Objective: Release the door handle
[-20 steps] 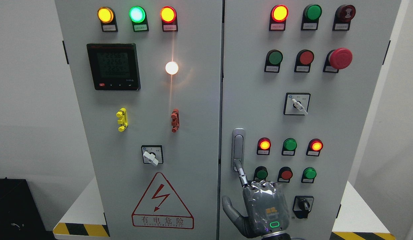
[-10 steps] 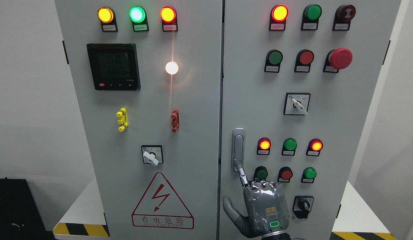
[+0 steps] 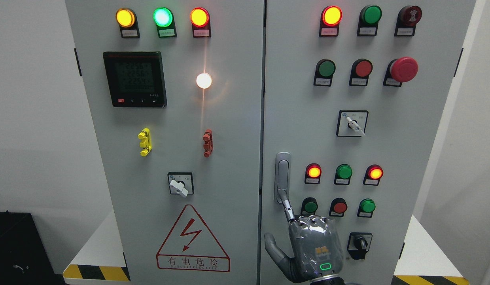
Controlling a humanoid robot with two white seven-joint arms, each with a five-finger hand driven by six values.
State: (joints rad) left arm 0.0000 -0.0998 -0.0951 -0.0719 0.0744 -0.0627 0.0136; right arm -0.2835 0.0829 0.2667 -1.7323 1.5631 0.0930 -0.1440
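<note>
The cabinet [image 3: 237, 130] was pale grey, its handle [image 3: 282, 176] silver, and the hand [image 3: 314, 249] dark grey with a green ring light. Lamps [image 3: 163, 17] on the left door showed amber, green and orange-red above a black meter [image 3: 134, 79]. A red-outlined warning triangle [image 3: 192, 239] sat low, with yellow-and-black striping [image 3: 96, 273] at the base.

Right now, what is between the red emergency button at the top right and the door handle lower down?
In the head view, a white rotary switch lies between the red emergency button and the door handle.
</note>
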